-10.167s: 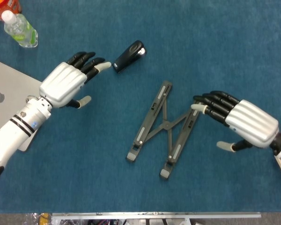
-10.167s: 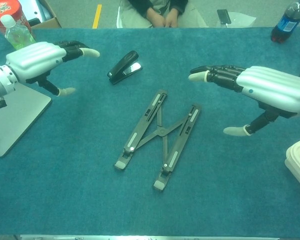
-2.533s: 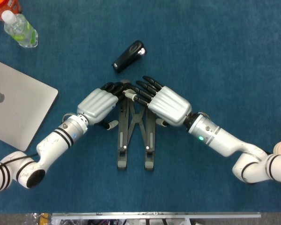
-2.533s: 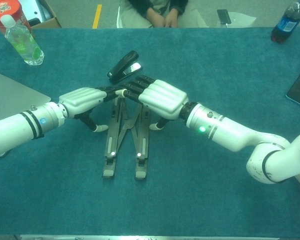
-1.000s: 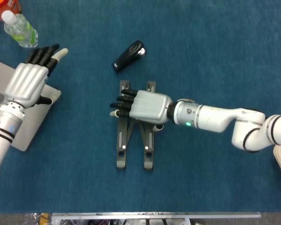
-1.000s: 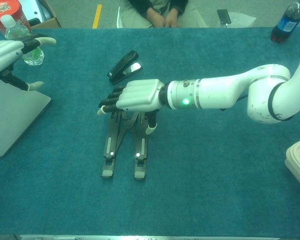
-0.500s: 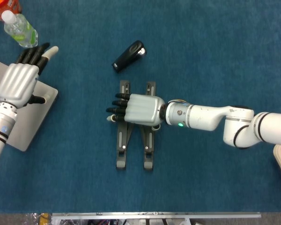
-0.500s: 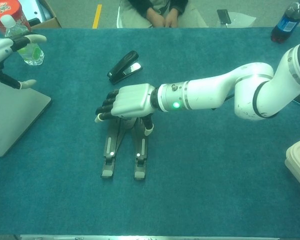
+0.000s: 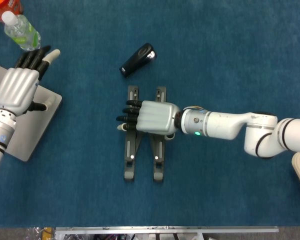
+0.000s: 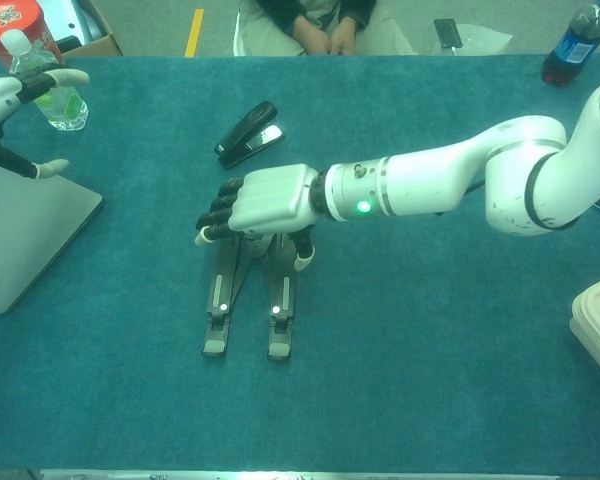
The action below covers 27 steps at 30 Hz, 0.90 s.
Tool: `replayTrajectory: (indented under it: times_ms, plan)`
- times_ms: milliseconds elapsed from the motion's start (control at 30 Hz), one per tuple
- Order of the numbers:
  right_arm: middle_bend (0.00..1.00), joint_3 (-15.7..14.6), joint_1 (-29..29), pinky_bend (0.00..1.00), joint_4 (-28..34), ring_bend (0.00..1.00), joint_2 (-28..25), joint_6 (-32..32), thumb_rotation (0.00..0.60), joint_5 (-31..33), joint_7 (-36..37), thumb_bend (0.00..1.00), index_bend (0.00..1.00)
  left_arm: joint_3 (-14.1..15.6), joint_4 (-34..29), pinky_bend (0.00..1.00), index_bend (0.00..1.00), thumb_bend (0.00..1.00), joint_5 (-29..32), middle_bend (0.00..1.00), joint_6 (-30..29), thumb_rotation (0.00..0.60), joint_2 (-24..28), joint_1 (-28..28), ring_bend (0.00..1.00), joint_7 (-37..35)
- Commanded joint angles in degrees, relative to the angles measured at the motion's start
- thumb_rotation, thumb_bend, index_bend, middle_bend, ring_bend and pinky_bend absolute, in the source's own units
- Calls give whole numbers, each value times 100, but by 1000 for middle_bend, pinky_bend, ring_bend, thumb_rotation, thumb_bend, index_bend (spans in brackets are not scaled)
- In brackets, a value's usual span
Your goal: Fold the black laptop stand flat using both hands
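Head view, right robot hand (image 9: 152, 118) flat over laptop stand (image 9: 131, 157), holding nothing, left robot hand (image 9: 17, 90) open

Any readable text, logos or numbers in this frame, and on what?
No words or numbers can be read.
Laptop: its logo is hidden in the head view, faint in the chest view.
Clear bottle: green label, too blurred.
Red-lidded container: print too blurred.
Dark soda bottle: label too small.
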<state>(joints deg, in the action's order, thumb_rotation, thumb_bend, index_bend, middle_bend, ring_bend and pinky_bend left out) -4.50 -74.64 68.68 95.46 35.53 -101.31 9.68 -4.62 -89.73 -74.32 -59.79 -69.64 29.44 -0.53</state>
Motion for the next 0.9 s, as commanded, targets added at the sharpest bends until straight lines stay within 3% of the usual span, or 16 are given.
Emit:
replayTrajectory:
  times_ms: [33,900]
  plan:
    - [0,-17,14,41,84,0,-64,12,600,34,-56,0,0,-7,-5,49,0,293,1,0,2,600,-4,-2,0,14]
    - [0,-40,-100,41,-114,0,258,-268,600,211,-269,0,0,-6,168,49,0,293,-77,0,55,600,-53,-86,0,-273]
